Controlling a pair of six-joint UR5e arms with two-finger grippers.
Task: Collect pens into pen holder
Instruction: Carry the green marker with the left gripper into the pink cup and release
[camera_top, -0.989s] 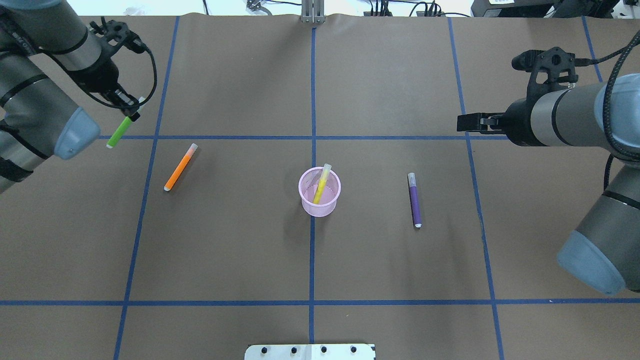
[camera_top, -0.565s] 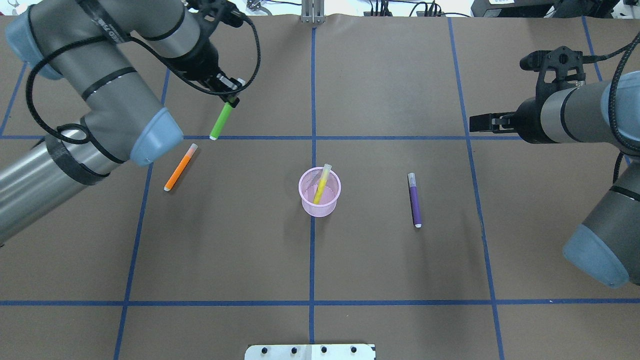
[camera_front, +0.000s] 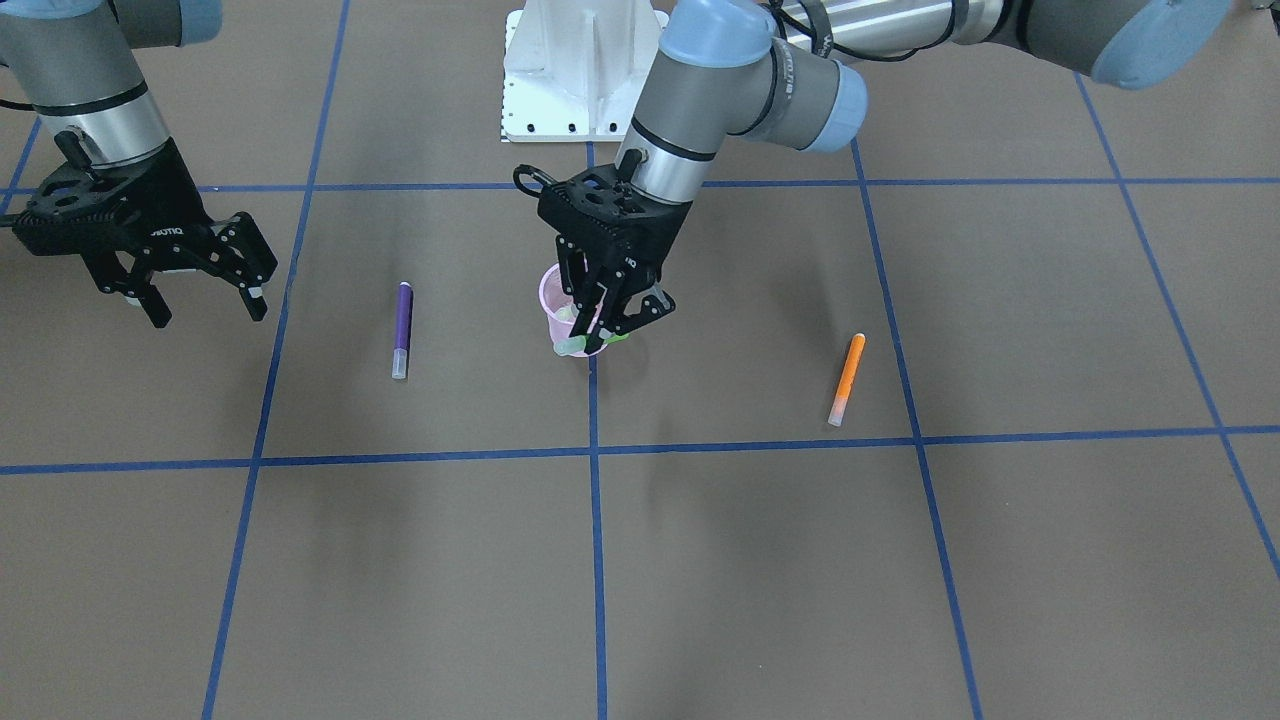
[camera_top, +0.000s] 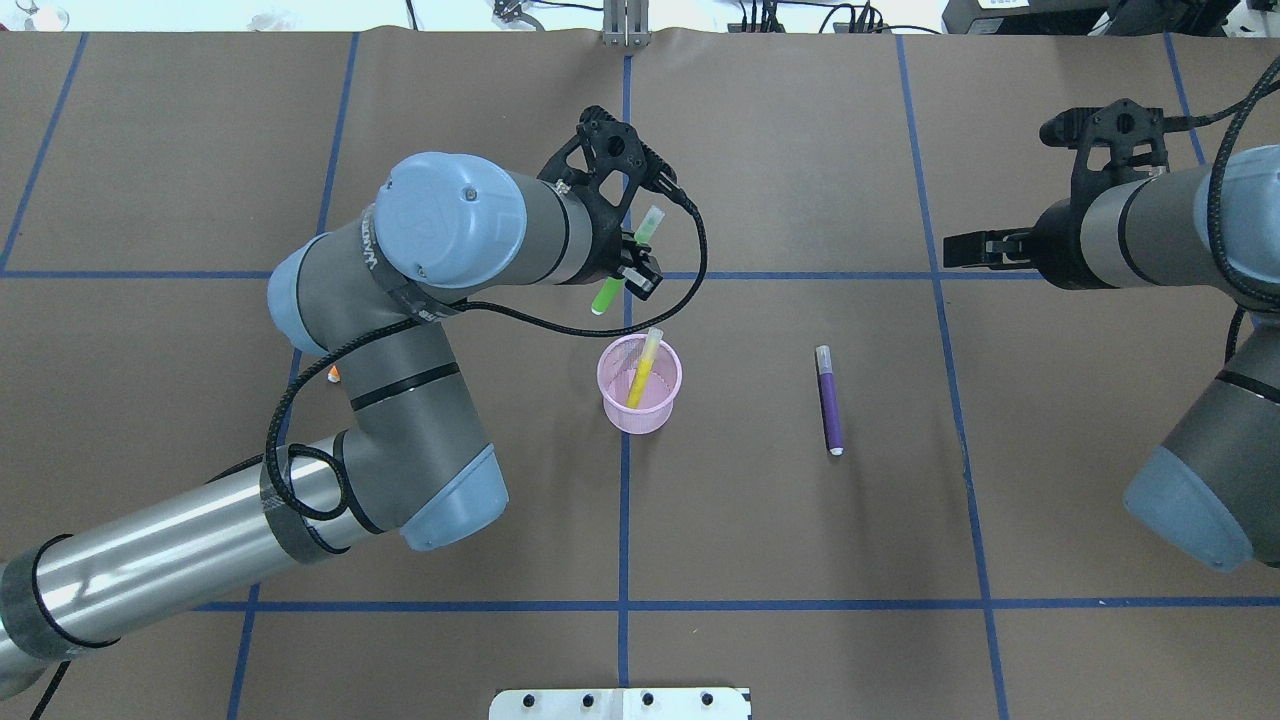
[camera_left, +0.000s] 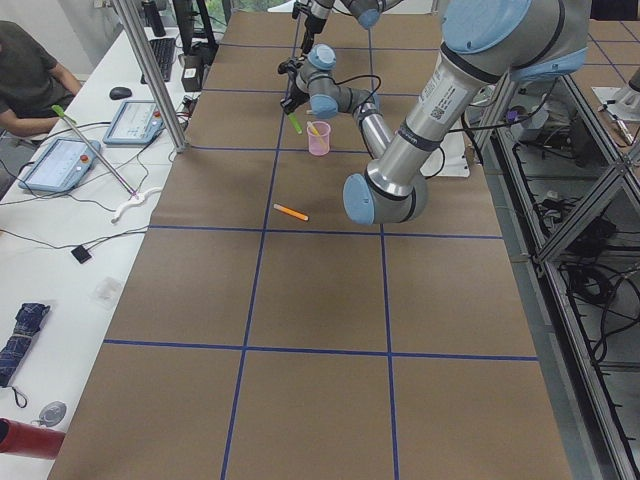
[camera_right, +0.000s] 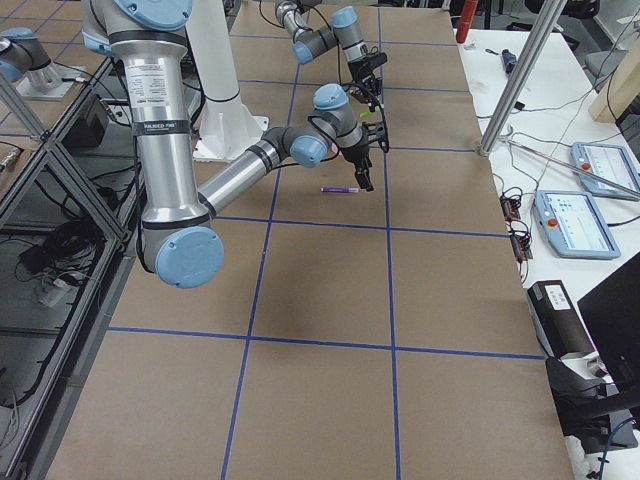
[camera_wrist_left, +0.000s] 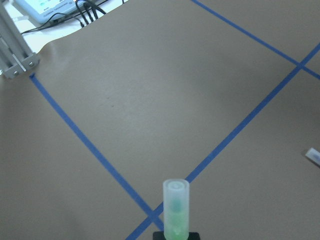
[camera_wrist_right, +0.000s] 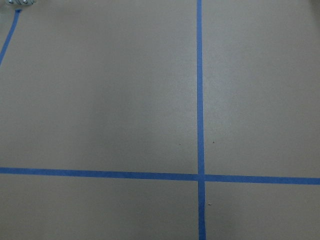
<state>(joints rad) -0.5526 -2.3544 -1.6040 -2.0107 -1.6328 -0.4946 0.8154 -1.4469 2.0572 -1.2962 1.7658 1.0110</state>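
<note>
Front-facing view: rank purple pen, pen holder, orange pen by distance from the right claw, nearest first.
From the right claw, open at the view's left edge:
1. purple pen, lying on the table in the view's left half, next to the claw.
2. pen holder, standing at the table's centre line.
3. orange pen, lying in the view's right half, across the table.

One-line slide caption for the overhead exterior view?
Left claw holds the green pen near the pink pen holder containing a yellow pen; purple pen lies on the table.

Brown table cover, blue tape grid, white side desk
</note>
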